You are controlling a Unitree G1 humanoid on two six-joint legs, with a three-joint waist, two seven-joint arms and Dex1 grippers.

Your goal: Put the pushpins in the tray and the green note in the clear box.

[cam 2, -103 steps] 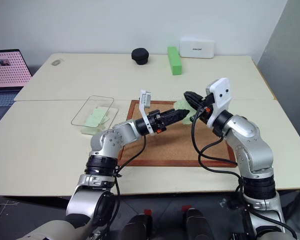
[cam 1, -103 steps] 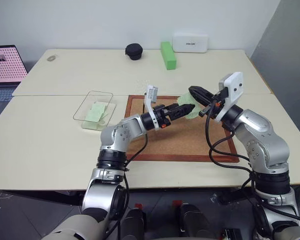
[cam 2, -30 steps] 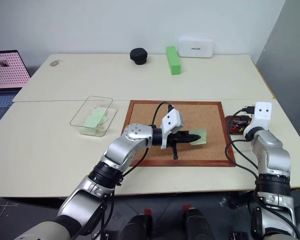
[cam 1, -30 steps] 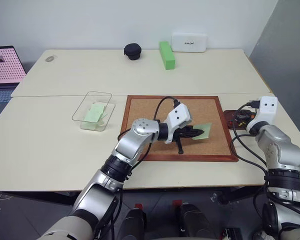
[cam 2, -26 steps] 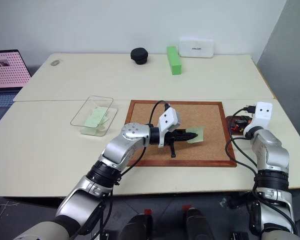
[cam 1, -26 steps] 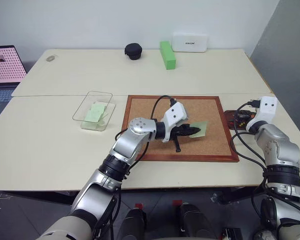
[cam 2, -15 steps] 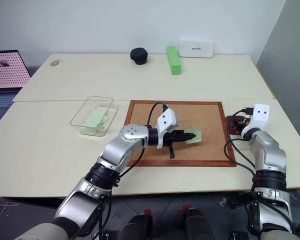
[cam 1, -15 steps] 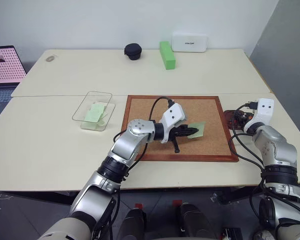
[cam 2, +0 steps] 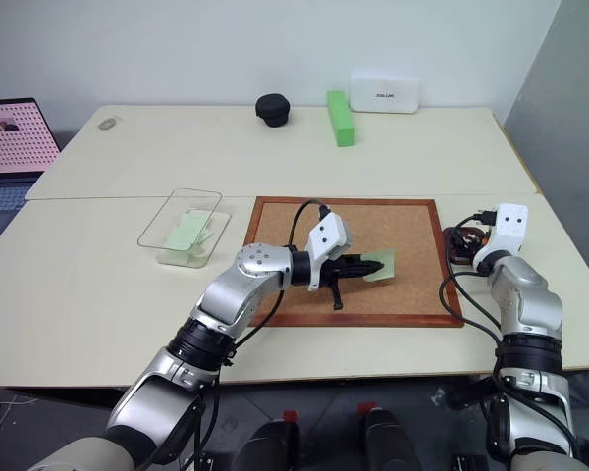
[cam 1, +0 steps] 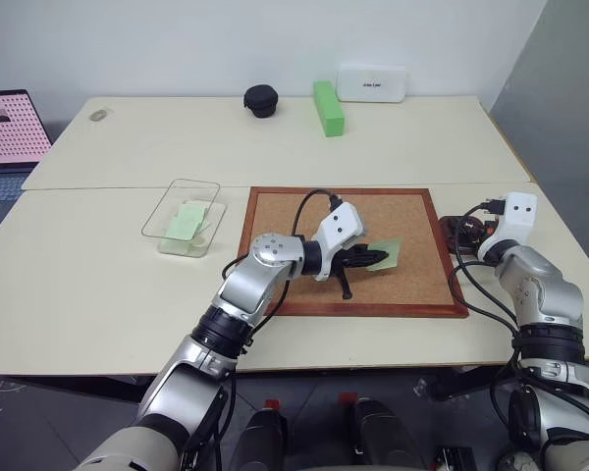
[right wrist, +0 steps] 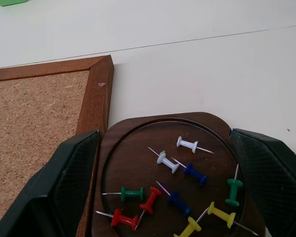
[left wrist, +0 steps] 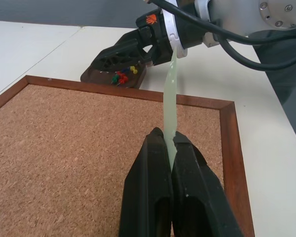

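A: Right gripper (right wrist: 163,197) moved off the cork board (cam 1: 275,211) over to the tray (right wrist: 138,133), jaws spread wide; pushpins (right wrist: 182,187) lay inside.

B: Left gripper (left wrist: 166,143)?

A: Pinched on the green note (cam 1: 387,254) above the board. Clear box (cam 1: 183,217) sat left on the beige table (cam 1: 98,285), laptop (cam 1: 10,128) at the edge.

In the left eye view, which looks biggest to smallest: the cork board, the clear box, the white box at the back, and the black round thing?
1. cork board
2. clear box
3. white box
4. black round thing
The last two sit farther back, so they may look smaller than they are.
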